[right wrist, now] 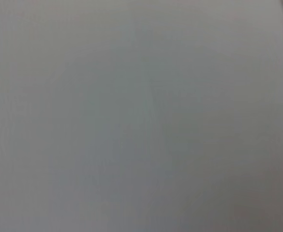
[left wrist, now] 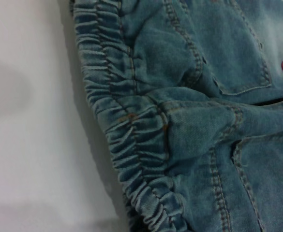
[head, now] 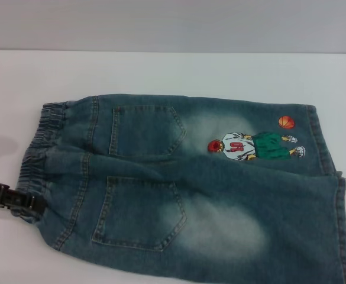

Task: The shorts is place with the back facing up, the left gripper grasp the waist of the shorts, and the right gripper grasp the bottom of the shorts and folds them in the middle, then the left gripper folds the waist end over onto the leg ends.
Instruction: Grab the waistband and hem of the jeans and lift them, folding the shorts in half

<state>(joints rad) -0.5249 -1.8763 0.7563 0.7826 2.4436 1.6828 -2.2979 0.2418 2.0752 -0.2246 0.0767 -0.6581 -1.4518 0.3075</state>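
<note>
The denim shorts [head: 184, 189] lie flat on the white table [head: 161, 71] with the back up, showing two patch pockets and the embroidered basketball player [head: 252, 145]. The ruffled waist [head: 39, 148] is at the left. The straight leg hems [head: 340, 219] are at the right, and the near leg runs off the frame's lower edge. My left gripper [head: 28, 204] comes in low from the left and meets the near end of the waistband. In the left wrist view the gathered waistband [left wrist: 126, 125] and two pockets are seen from close up. The right gripper is out of view.
Bare white tabletop lies behind the shorts and to their left [head: 7, 89]. A pale wall [head: 173, 23] rises beyond the table's far edge. The right wrist view shows only a plain grey surface [right wrist: 141, 116].
</note>
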